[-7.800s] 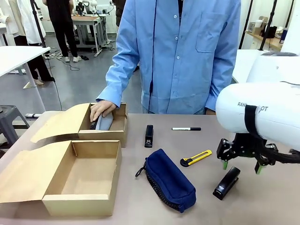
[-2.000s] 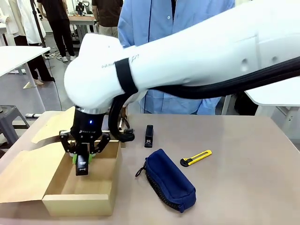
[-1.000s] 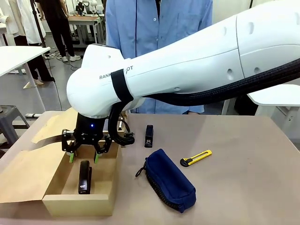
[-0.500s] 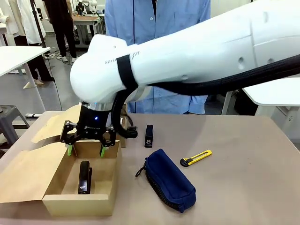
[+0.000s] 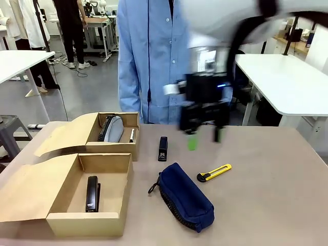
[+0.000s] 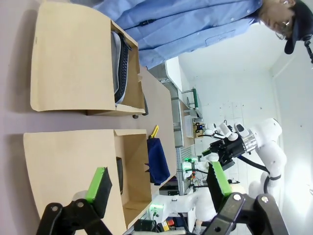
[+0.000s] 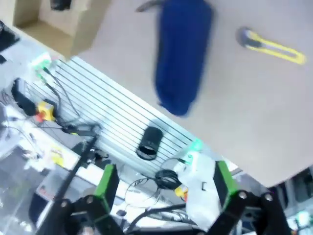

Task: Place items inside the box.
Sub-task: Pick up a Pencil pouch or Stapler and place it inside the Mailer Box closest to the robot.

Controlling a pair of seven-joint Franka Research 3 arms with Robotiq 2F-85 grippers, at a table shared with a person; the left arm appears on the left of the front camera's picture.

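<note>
One black stapler (image 5: pixel 92 193) lies inside the near cardboard box (image 5: pixel 86 225). The second stapler (image 5: pixel 163 148) rests on the table beside the far box (image 5: pixel 114 149). In front of it lie the navy pouch (image 5: pixel 184 196) and the yellow-and-black utility knife (image 5: pixel 214 172). A thin black-and-white pen (image 5: pixel 131 135) leans in the far box. My right gripper (image 5: pixel 205 137) hangs open and blurred above the table near the knife; its wrist view looks down on the pouch (image 7: pixel 183 54) and knife (image 7: pixel 271 44). My left gripper (image 6: pixel 159 181) is open, off to the side of the boxes.
A person in a blue shirt (image 5: pixel 159 61) stands at the far edge of the table. The far box also holds a grey-and-black object (image 5: pixel 114 128). Both boxes have flaps folded out to the left. Bare tabletop (image 5: pixel 277 195) spreads to the right of the knife.
My right gripper has lifted away from the near box and swung right across the table, staying open. The stapler stays lying in the near box.
</note>
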